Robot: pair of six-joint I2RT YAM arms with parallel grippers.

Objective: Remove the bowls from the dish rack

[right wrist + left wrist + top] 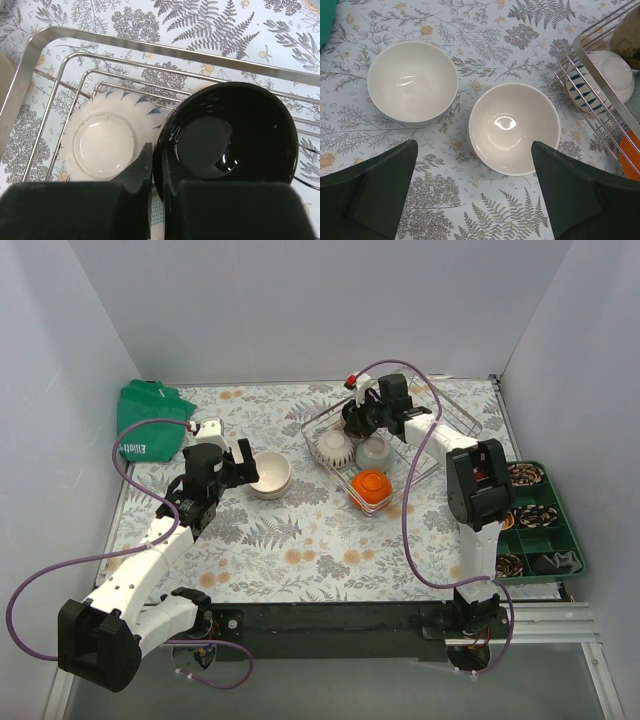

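R-ARM: right fingers (141,167) narrow, pinching rim of black bowl (235,135) in dish rack (150,42), far-left corner, apparently to lift it out | L-ARM: left fingers (390,180) wide, empty, above white bowls (512,127) on desk (300,540), left of rack | OBSTACLES: ribbed bowl (102,142) just beside black bowl, one finger between them; orange bowl (371,487) nearer.

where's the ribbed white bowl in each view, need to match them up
Top external: ribbed white bowl at the dish rack left end.
Left wrist: bowl at right edge, behind the rack rim.
Right wrist: bowl lower left, beside the black bowl.
Shared landmark: dish rack rim.
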